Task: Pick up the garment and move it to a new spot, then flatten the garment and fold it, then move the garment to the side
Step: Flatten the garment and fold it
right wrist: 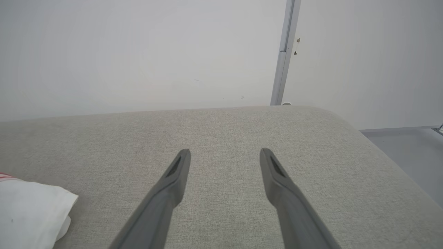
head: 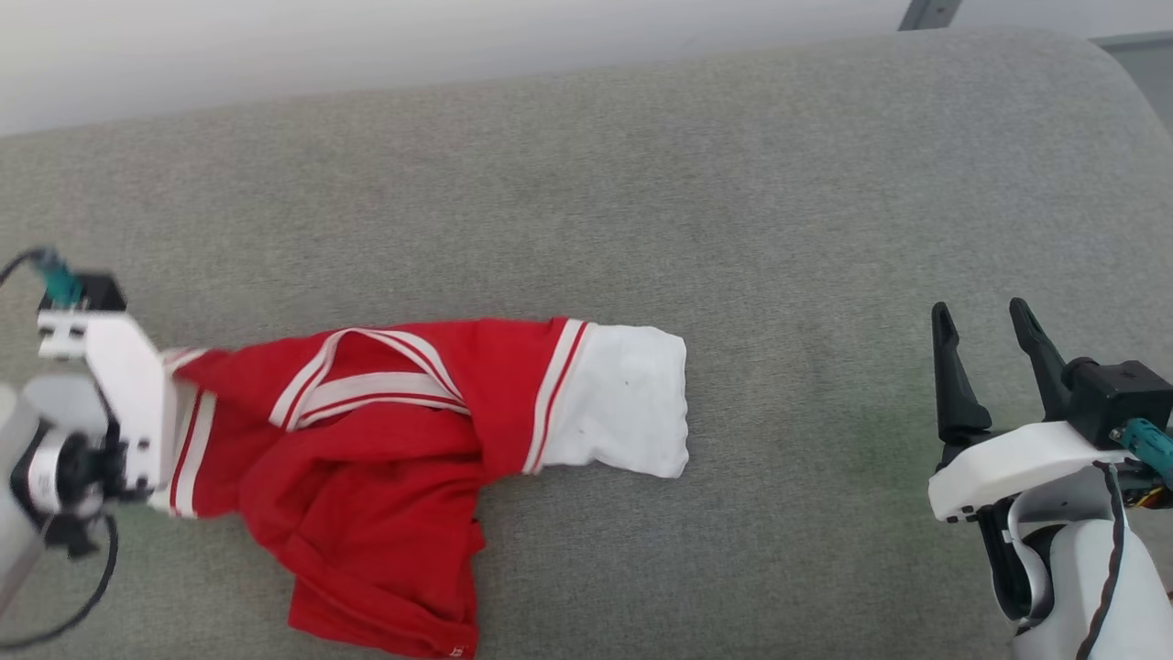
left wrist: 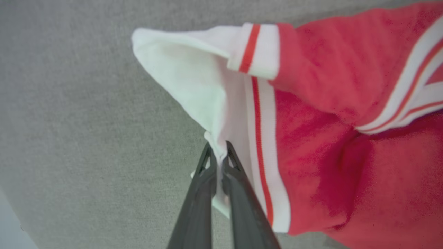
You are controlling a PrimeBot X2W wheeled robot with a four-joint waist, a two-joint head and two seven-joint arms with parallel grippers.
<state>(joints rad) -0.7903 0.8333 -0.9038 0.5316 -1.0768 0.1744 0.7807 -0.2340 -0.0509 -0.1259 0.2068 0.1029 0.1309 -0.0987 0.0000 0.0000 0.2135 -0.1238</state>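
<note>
The garment, a red T-shirt with white sleeves and red-and-white striped seams, lies crumpled on the grey cushion at the lower left of the head view. One white sleeve stretches out flat to the right. My left gripper is shut on the other white sleeve, pinching a fold of it between its dark fingertips; in the head view its white wrist covers that sleeve at the far left. My right gripper hovers open over bare cushion at the right, well apart from the shirt, with the white sleeve's end at its view's lower left.
The grey upholstered surface runs wide with a rounded far right corner. A pale wall stands behind it, with a grey vertical strip. Floor shows beyond the right edge.
</note>
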